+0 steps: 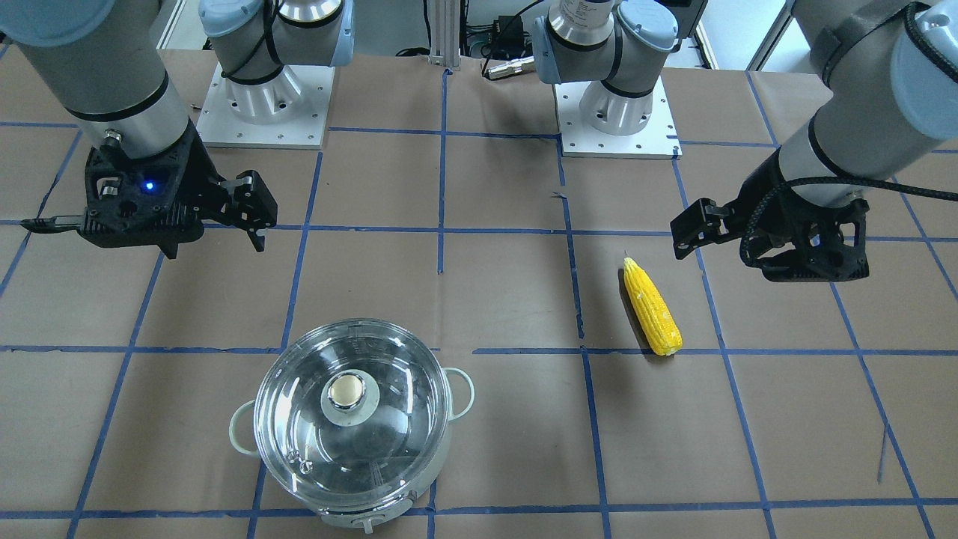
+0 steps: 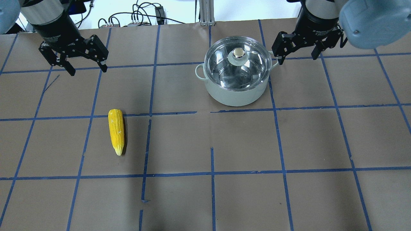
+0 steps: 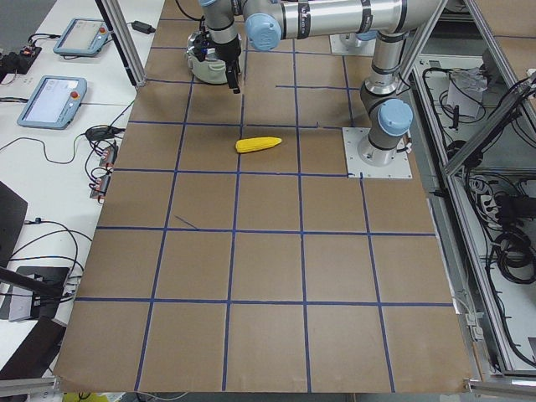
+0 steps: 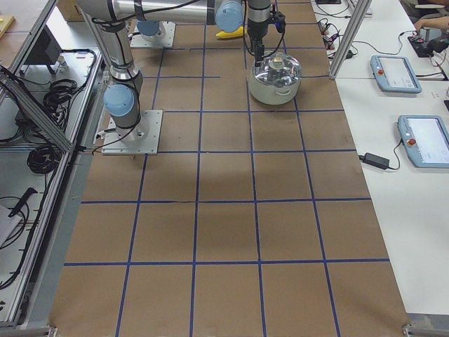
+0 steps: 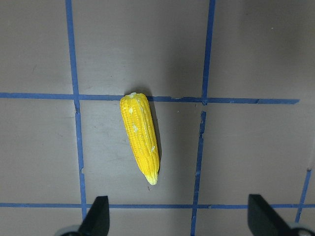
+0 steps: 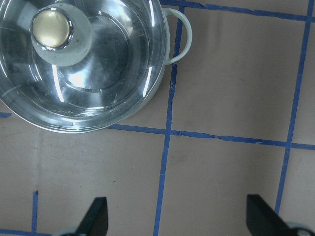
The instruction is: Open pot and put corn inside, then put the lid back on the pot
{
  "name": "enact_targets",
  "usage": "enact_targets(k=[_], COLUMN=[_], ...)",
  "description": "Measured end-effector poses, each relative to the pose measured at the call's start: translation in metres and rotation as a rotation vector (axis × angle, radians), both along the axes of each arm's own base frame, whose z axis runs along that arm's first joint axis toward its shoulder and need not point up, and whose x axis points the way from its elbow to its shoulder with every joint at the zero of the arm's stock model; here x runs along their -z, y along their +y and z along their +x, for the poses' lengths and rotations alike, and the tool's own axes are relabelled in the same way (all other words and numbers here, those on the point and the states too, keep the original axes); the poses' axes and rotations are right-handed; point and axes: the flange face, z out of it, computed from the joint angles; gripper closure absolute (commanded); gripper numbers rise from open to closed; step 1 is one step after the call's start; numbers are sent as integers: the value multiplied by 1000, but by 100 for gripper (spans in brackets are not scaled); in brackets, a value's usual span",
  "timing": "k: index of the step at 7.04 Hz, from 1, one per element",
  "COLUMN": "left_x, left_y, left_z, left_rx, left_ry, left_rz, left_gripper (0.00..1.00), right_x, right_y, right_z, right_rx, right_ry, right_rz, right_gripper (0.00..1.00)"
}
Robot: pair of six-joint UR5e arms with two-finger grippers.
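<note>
While both arms hang over the desk [image 2: 224, 144], the count in the overhead view: one pot [image 2: 236, 94], upper centre-right; one lid [image 2: 238, 64] seated on it; one corn [image 2: 116, 131] lying flat at middle left, well apart from the pot. Two grippers: left gripper [image 2: 87, 70], upper left, jaws spread, empty; right gripper [image 2: 298, 58], upper right near the pot's handle, spread, empty. Lettering on the gripper bodies is unreadable.

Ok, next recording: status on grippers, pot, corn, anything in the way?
Left gripper and right gripper both open, empty. Lid seated on pot; corn lying apart, left arm's side. Nothing seen between corn and pot.
</note>
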Motion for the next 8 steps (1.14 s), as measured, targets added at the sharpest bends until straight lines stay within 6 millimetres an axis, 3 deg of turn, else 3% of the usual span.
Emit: enact_targets(k=[4, 8], left_x=[1, 16], left_y=[0, -11], left_z=[1, 2], left_rx=[0, 9], left_ry=[-1, 3], left_rz=[3, 18], left_gripper=[0, 0], right_x=[8, 20], right_y=[-16, -71], right_z=[8, 69], right_rx=[25, 30], right_ry=[-2, -2], right_rz=[-14, -36], right_gripper=[1, 1])
